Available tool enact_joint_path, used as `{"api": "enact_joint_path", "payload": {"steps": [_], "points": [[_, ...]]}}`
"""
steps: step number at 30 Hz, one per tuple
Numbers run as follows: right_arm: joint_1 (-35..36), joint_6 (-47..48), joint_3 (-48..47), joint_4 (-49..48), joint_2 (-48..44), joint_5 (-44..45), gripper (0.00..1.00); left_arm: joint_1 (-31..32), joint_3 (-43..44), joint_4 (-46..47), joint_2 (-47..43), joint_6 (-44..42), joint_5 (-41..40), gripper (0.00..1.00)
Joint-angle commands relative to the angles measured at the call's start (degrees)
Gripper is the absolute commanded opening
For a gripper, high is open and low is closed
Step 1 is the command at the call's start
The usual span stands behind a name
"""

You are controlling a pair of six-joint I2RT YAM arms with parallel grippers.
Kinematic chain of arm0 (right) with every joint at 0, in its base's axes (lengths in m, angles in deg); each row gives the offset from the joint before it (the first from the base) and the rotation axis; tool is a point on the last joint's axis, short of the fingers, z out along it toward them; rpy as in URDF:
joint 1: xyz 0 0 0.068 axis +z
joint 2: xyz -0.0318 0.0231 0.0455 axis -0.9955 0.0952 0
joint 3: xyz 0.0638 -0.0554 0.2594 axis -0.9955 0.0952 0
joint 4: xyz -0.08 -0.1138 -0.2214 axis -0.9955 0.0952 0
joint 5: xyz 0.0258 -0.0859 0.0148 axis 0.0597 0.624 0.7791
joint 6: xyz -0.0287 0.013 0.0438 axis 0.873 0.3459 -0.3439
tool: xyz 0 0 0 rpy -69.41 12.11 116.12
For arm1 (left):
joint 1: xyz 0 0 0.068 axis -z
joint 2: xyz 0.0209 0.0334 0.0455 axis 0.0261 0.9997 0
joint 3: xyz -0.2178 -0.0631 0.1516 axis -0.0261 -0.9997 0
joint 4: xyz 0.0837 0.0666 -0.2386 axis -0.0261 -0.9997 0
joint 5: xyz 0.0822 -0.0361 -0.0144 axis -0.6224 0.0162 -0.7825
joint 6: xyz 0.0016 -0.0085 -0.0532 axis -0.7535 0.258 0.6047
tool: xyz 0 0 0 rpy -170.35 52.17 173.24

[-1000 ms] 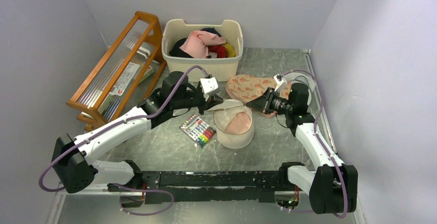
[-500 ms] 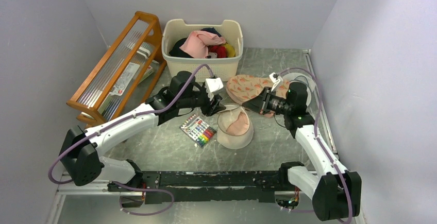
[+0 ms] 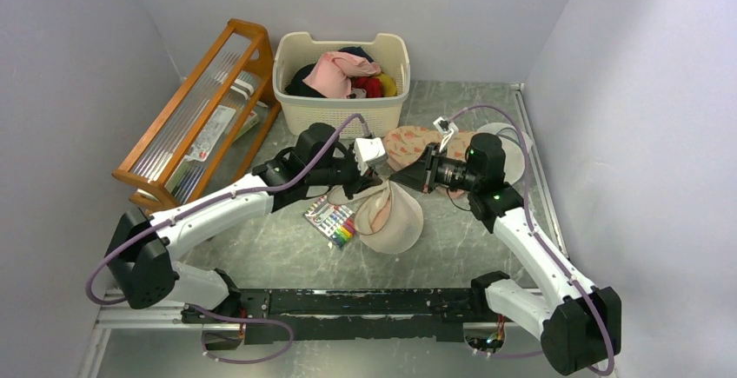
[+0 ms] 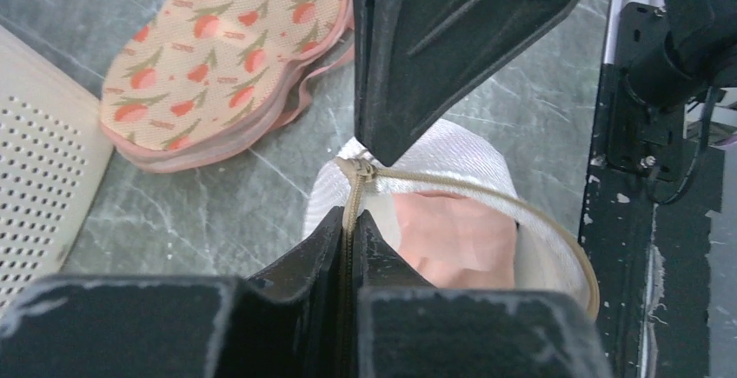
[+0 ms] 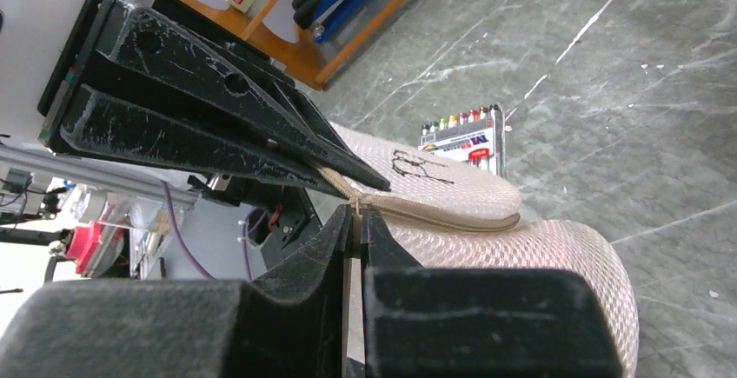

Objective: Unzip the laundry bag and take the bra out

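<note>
Item: laundry bag (image 3: 391,222), mid-table beside marker set (image 3: 335,222). Upright a second ago, it is now tipped over with its far rim hoisted. The left gripper (image 4: 349,222) is clamped on the zip tape. The right gripper (image 5: 356,217) has swung in from the carrot-print fabric (image 4: 226,56) and is pinched tight on the zip opposite. Pink bra (image 4: 452,239) shows through the gap. Judgement: zip part-open, removal not yet begun.
</note>
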Motion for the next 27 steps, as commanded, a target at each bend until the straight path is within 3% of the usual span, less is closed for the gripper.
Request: {"api": "enact_joint_path", "payload": {"steps": [1, 4, 13, 23, 27], "points": [[0.2, 1.6, -1.9, 1.2, 0.1, -0.3, 0.0, 0.3, 3.0, -0.9, -1.2, -1.3, -3.1, 0.12], [-0.1, 2.6, -1.5, 1.6, 0.5, -0.5, 0.0, 0.3, 1.9, -0.2, -3.1, -2.8, -2.2, 0.07], [-8.3, -0.6, 2.6, -4.1, 3.5, -8.8, 0.0, 0.3, -2.2, 3.3, -10.6, -6.3, 0.9, 0.07], [-7.7, -3.7, 4.2, -13.3, 12.6, -12.5, 0.0, 0.4, -4.1, 6.3, -13.7, -5.7, 7.1, 0.07], [-7.4, 1.2, 2.4, -6.9, 12.4, -8.7, 0.0, 0.4, -1.9, 4.4, -11.6, -3.9, 4.6, 0.07]]}}
